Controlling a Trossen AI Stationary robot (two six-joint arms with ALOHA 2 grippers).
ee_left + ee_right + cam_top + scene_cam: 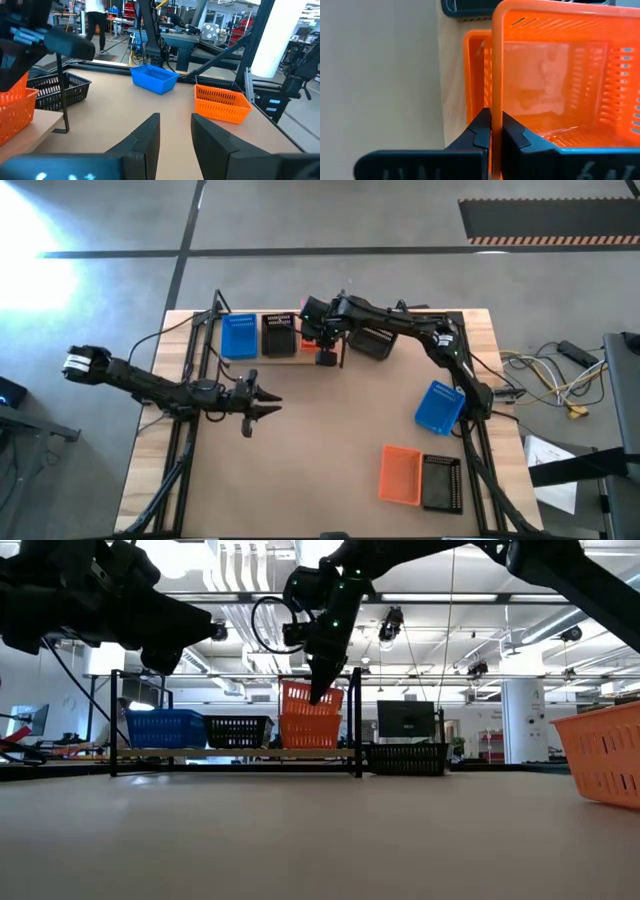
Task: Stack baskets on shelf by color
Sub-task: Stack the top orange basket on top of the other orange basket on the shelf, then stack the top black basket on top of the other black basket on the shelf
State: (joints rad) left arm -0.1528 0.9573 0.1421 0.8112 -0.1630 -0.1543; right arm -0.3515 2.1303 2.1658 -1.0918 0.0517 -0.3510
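Note:
The shelf [262, 358] stands at the table's far side and bears a blue basket [238, 337], a black basket [279, 338] and an orange basket [310, 731] side by side. My right gripper [490, 127] is shut on a second orange basket [312, 698], tilted just above the first. Whether the two orange baskets touch cannot be told. My left gripper [175, 131] hovers open over the table's left middle [270, 406] with nothing between its fingers. My right gripper pinches one side wall of the upper orange basket at its rim [496, 95], one finger inside the basket and one outside. The fingers come slanting down from above. The basket hangs tilted, open side up, over the orange basket on the shelf.
A black basket [372, 341] sits on the table just right of the shelf. A blue basket [440, 407] lies at the right, and an orange one [400, 474] and a black one [441, 483] lie side by side near the front right. The table's middle is bare.

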